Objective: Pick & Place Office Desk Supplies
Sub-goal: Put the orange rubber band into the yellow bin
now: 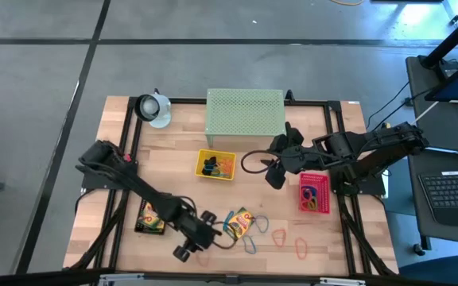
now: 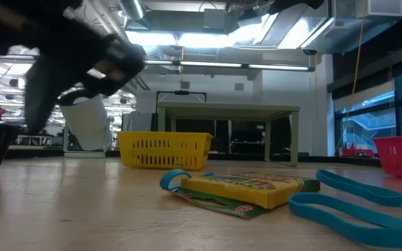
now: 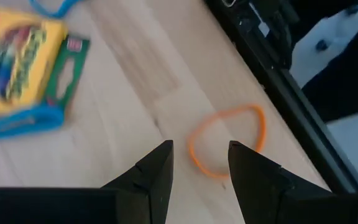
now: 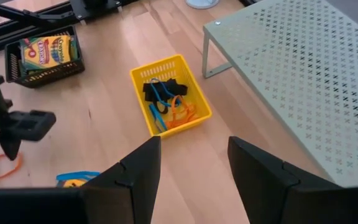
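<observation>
target: orange loop (image 3: 225, 144), lying flat on the counter (image 1: 181, 159) near the bottom edge of the high view, lower-left of centre

left hand: left hand (image 3: 199, 163) is hovering right over the loop, fingers parted with a moderate gap and nothing between them yet; the near side of the loop is sitting in that gap

key relation: in the left wrist view the loop is stretching from between the fingertips toward the upper right, so its long axis is running slantwise to the finger gap, not square to it. I'm guessing only one strand ends up pinched

nearer arm: left one, easily. right hand (image 1: 275, 176) is waiting well apart at centre-right of the high view, open and empty, looking toward the yellow tray (image 4: 194, 96)

neighbours: crayon box (image 3: 17, 62) is sitting upper left in the wrist view, clear of the loop; the black frame rail (image 3: 291, 93) is running just beside the loop's far side, so there's not much room that way
</observation>
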